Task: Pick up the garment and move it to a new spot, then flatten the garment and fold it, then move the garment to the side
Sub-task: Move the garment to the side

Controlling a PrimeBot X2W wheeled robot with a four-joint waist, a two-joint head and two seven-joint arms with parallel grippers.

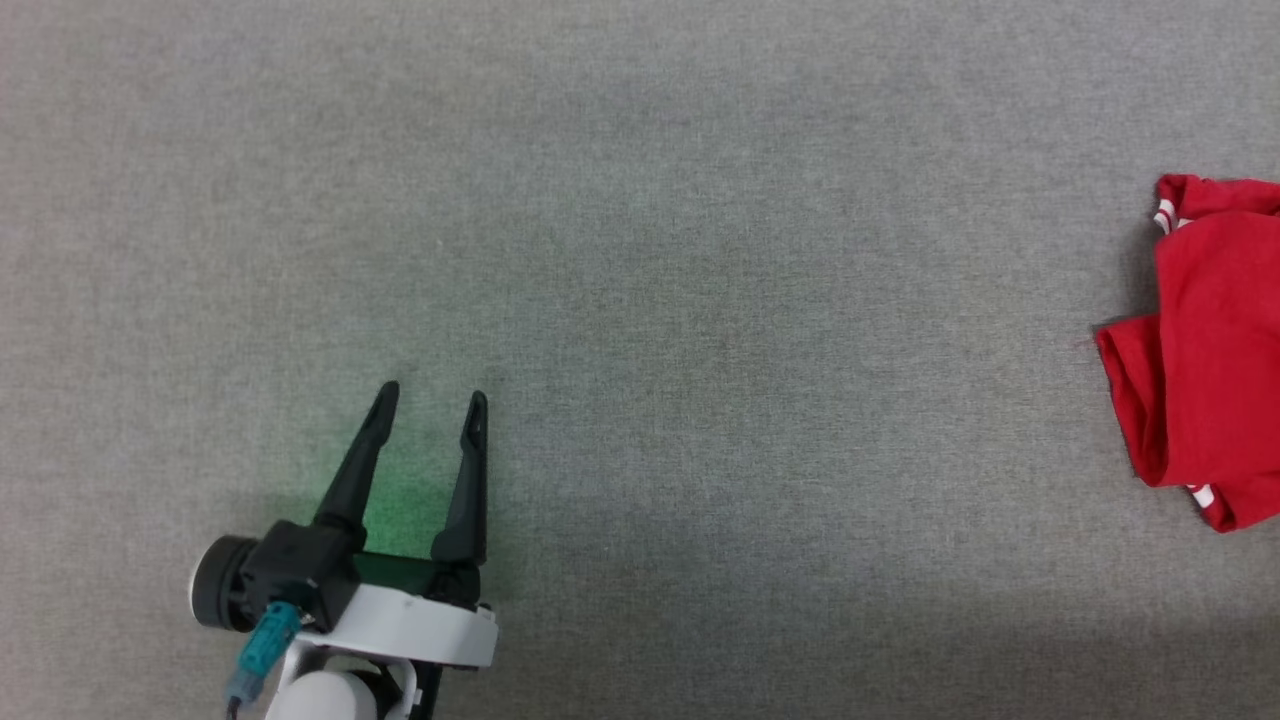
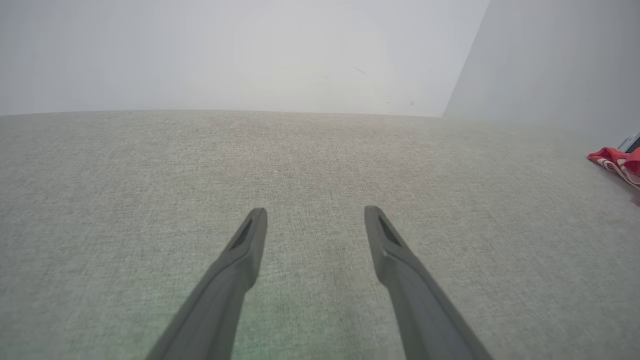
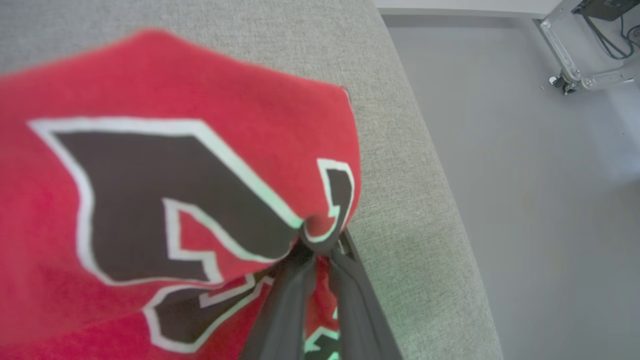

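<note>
The garment (image 1: 1215, 350) sits folded up at the right side of the grey desk (image 1: 640, 200). The right gripper (image 3: 320, 247) is right there, its jaws pinching a fold of it. The left gripper (image 1: 430, 400) is well away on the left, jaws spread and holding nothing.

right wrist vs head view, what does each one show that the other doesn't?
Right wrist: the right gripper shut on the shirt at its black lettering, plus the floor and a metal frame. Head: the left gripper, open over the grey fabric surface, well apart from the shirt. Both: the red shirt and the grey fabric surface.
</note>
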